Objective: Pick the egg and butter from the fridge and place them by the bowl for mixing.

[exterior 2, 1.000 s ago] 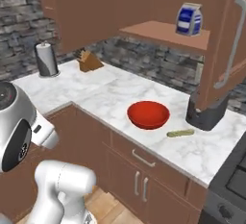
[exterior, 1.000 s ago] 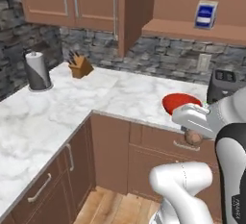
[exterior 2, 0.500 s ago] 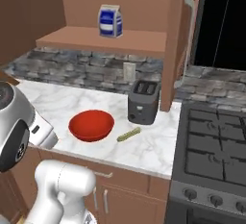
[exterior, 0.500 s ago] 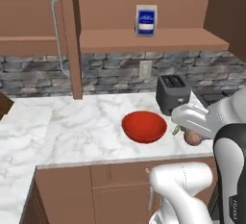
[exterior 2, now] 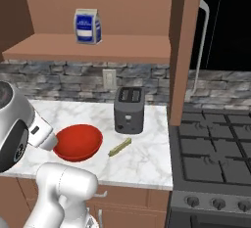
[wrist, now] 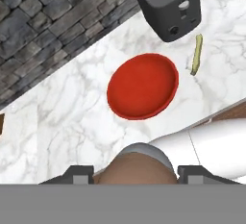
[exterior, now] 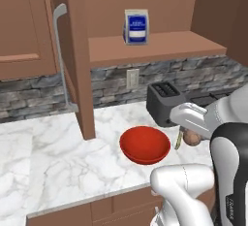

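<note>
The white marble worktop (exterior: 58, 157) runs under brown wall cabinets, with a stone backsplash behind it and a black stove (exterior 2: 213, 153) abutting its right end. An open shelf above carries a blue-and-white carton (exterior: 136, 26), well clear of the working height. The dark grey toaster (exterior 2: 129, 109) stands at the back near the wall, which leaves the front strip of the worktop free. The red bowl (wrist: 142, 86) sits in front of and to the left of the toaster, near the front edge; it is the reference point for both deliveries. The butter (wrist: 196, 55) already lies flat on the worktop just beside the bowl, between bowl and toaster side, apart from both, so that half of the task appears done. The tool (wrist: 135, 172) hovers above the worktop's front edge, its two fingers clamped on the egg (exterior: 193, 138), the brown rounded body sitting between them in the hand view and showing under the wrist in the left base view. The egg is thus airborne, not yet set down. Judged from the layout, open marble remains in front of the toaster beyond the butter and to the left of the bowl; either spot admits a descent. The front edge is close, and an egg can roll, so a placement well inboard seems prudent.
</note>
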